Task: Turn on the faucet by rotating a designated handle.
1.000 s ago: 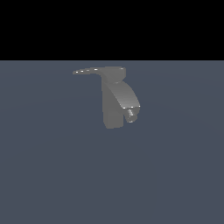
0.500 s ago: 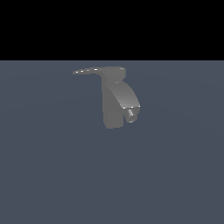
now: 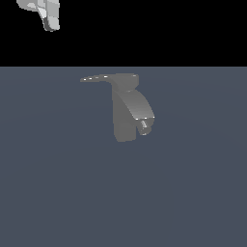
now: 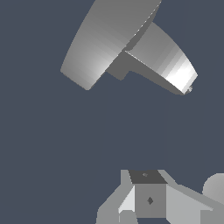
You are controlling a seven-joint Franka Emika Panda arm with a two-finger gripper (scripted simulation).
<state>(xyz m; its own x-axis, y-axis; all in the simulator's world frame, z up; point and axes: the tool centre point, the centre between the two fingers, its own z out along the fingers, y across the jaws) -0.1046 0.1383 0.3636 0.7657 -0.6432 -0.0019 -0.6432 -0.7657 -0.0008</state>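
The faucet (image 3: 126, 113) stands near the far edge of the dark worktop (image 3: 58, 193), about midway between its side edges, with nothing else on the surface around it. Its thick spout curves down toward the exterior view's right and ends in a small nozzle. From the top cap the handle (image 3: 96, 78), a thin flat blade tapering to a point, juts sideways toward the exterior view's left, level with the cap and untouched.

The step in hand looks like the approach. To do it well, the arm should come down beside the blade near its pointed tip, where the leverage is best, set a finger against one flat edge, and sweep in an arc about the column rather than push straight, so the contact does not slide off the thin lever.

The gripper (image 3: 48, 19) hangs high above and well apart from the faucet, over the far corner at the exterior view's left, only partly in frame. In the wrist view its body (image 4: 148, 197) shows, but only one fingertip shows whole, so I cannot tell how wide the claw stands
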